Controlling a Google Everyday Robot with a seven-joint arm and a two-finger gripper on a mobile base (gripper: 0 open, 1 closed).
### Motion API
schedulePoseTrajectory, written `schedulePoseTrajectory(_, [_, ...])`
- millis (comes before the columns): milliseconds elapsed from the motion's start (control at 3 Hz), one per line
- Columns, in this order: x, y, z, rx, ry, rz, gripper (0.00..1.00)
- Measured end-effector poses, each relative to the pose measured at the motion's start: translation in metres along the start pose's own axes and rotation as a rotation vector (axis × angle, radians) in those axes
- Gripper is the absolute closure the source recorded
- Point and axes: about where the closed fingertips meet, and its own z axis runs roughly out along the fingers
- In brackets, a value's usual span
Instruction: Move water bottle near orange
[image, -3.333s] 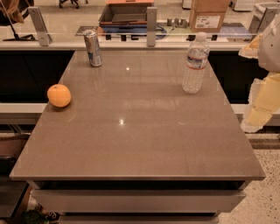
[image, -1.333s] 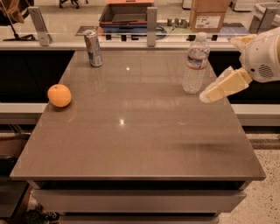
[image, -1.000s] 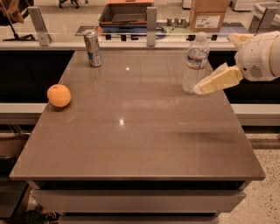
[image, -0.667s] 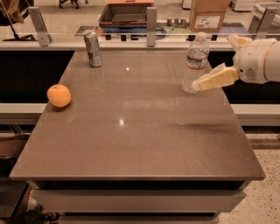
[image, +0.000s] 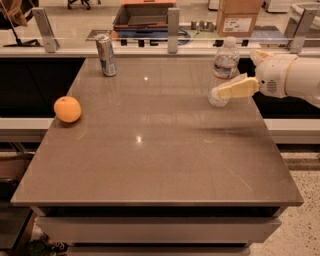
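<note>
Sitting at the left edge of the brown table (image: 150, 165), the orange (image: 67, 109) lay well apart from the water bottle (image: 225, 62), which stood upright near the far right edge. Your gripper (image: 217, 93) extended from the right, level with the bottle's lower part and overlapping it in view; it was apart, not clamped. Farther back on the left, a drink can (image: 106, 48) stood upright.
</note>
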Motion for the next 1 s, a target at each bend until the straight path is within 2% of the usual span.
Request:
schedulePoseTrajectory(333, [-0.0022,-0.0010,0.0169,-0.027,-0.031,0.038,0.00])
schedulePoseTrajectory(667, [-0.0030,0.0005,0.0185,-0.031,-0.031,0.036,0.18])
schedulePoseTrajectory(1000, [-0.0041,0.0023,0.0207,-0.035,-0.032,0.035,0.41])
